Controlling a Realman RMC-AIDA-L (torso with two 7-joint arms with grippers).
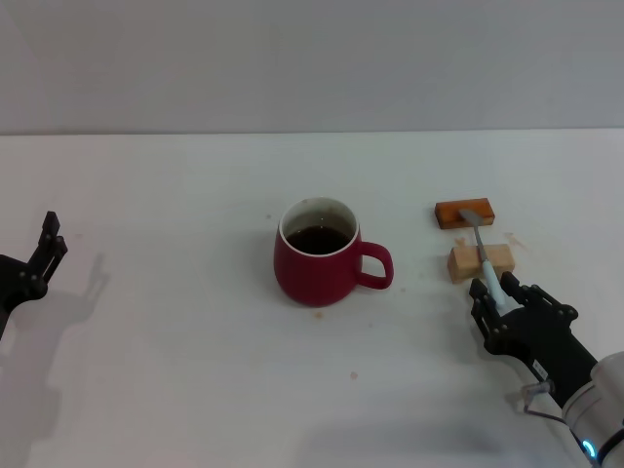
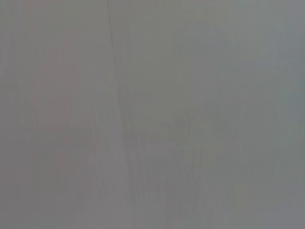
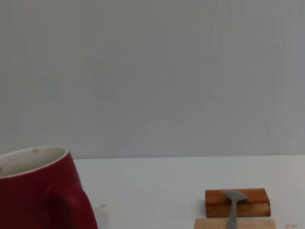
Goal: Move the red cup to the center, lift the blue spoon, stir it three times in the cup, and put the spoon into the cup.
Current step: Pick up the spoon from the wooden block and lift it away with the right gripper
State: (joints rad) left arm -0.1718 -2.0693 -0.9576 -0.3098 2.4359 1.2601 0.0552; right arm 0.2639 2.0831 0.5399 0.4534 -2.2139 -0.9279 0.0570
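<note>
The red cup (image 1: 314, 268) stands at the table's middle with dark liquid inside and its handle toward my right side. It also fills a near corner of the right wrist view as the red cup (image 3: 33, 195). The blue spoon (image 1: 480, 242) lies across two small blocks, its grey bowl on the far one; the spoon (image 3: 232, 206) shows there too. My right gripper (image 1: 505, 297) sits low at the spoon's pale handle end, open, with the handle tip between its fingers. My left gripper (image 1: 49, 239) hangs open at the far left, well away from the cup.
An orange-brown block (image 1: 464, 212) and a pale wooden block (image 1: 480, 261) prop the spoon to the right of the cup. The white table (image 1: 175, 370) ends at a grey wall behind. The left wrist view shows only plain grey.
</note>
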